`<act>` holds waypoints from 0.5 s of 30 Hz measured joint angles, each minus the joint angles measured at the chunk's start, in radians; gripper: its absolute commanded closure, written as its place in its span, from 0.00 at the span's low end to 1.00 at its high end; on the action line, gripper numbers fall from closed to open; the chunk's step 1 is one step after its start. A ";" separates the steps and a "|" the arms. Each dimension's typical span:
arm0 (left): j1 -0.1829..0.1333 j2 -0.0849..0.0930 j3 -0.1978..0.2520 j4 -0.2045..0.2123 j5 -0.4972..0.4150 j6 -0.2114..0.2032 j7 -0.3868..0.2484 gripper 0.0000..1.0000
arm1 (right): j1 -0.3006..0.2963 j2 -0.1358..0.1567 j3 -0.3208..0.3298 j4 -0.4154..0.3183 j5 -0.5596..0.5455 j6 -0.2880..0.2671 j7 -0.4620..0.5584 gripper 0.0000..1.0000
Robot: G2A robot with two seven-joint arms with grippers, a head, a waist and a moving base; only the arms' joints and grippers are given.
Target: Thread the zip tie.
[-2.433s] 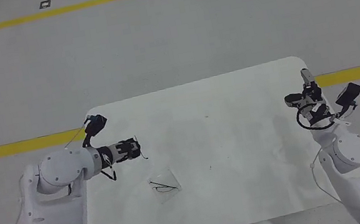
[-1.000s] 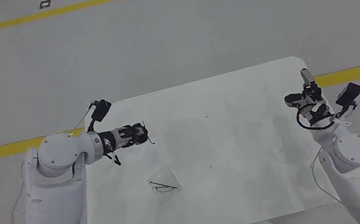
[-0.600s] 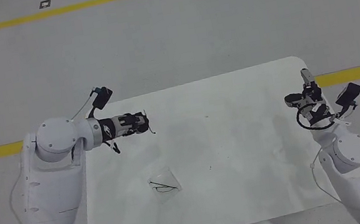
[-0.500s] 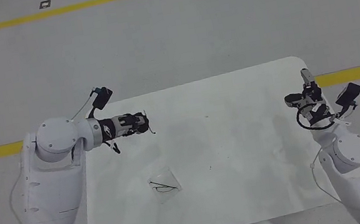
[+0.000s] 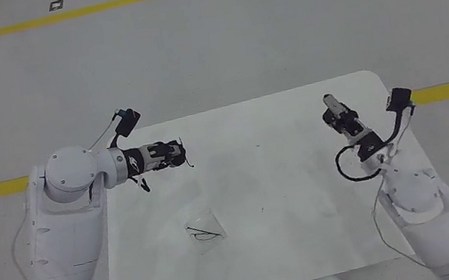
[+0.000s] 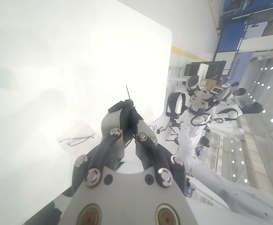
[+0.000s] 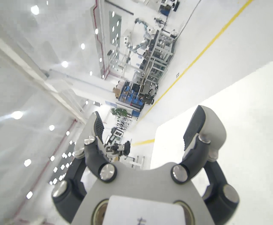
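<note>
Grips a thin black zip tie (image 6: 127,93) in the left gripper (image 6: 127,105): fingers (image 6: 109,123) pressed fully shut on it, 1 short end poking straight out past the fingertips, above the white table (image 5: 285,174). Leaves a clear bag (image 6: 77,132) lying flat on the table, well apart from those fingers and off to 1 side, with several spare ties (image 6: 76,140) inside. Holds the right gripper (image 7: 149,121) wide open, with nothing between its 2 fingers (image 7: 210,125).

A bag (image 5: 206,230) is laid front-left on the table (image 5: 297,245). Behind it, the zip tie (image 6: 127,94) is held in the left gripper (image 6: 127,106)
</note>
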 measured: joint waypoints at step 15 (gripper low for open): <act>0.000 0.000 0.000 0.000 0.000 0.000 0.000 1.00 | 0.027 0.000 -0.066 -0.007 -0.242 -0.071 0.017 0.00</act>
